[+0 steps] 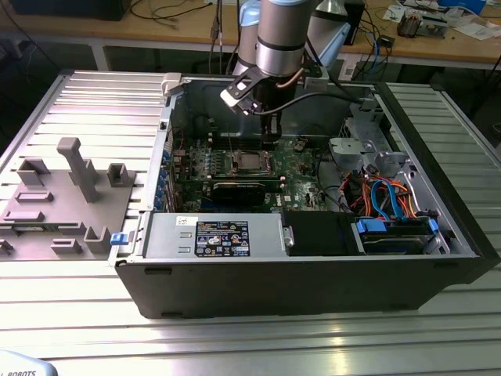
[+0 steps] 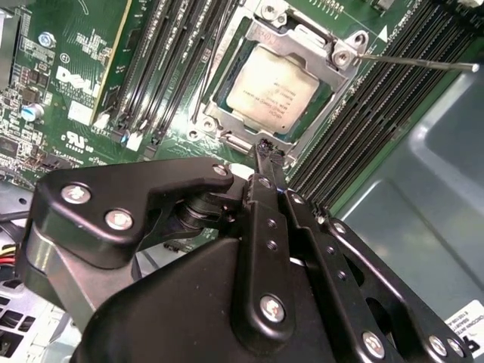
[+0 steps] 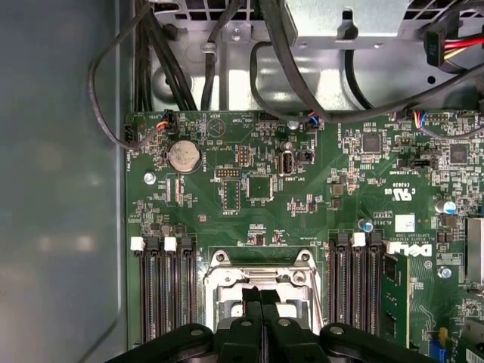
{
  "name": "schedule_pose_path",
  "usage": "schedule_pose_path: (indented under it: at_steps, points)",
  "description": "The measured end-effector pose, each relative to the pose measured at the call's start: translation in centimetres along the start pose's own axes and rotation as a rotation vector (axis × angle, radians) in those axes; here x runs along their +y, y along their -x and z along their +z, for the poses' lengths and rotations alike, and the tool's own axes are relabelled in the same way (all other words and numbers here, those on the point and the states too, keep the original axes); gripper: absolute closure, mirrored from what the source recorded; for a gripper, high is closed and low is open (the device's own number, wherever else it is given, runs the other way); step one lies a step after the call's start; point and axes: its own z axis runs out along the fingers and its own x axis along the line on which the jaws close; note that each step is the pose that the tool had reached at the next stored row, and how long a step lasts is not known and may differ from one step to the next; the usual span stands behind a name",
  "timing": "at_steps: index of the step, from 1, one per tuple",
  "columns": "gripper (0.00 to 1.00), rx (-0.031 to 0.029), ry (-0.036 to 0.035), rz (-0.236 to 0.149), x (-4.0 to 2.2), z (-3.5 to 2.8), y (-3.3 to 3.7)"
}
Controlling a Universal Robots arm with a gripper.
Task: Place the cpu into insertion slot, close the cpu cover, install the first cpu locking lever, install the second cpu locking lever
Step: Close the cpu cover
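Silver-grey metal is showing in the middle of the second wrist view: the small flat square cpu is lying flat inside the small square dark insertion slot with its silvery rim. The slot is sitting on the green circuit board inside the open dark metal computer case, which is resting on the ribbed aluminium counter. I am judging the first step done. The thin silvery metal frame plate, the cpu cover, is appearing to lie down around the chip with its opening framing the metal top. That is making the second step look done too, though I cannot tell whether the plate is pressed fully home. One thin silver wire locking lever is sticking out from the socket corner across the long black memory slots, which is reading to me as unlatched. A second thin lever is running along the opposite side of the socket, and I cannot tell whether it is hooked. I am taking both lever steps as left to do. My black jaws are clenched tip to tip with nothing visible between them, hovering just beside the socket's edge in both wrist views; whether they are touching the frame I cannot tell.
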Motion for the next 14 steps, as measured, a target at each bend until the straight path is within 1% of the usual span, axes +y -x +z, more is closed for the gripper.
schedule_pose_path:
  at_steps: [14]
  points:
    - [0.89, 0.0, 0.0, 0.0, -0.73, 0.17, 0.0]
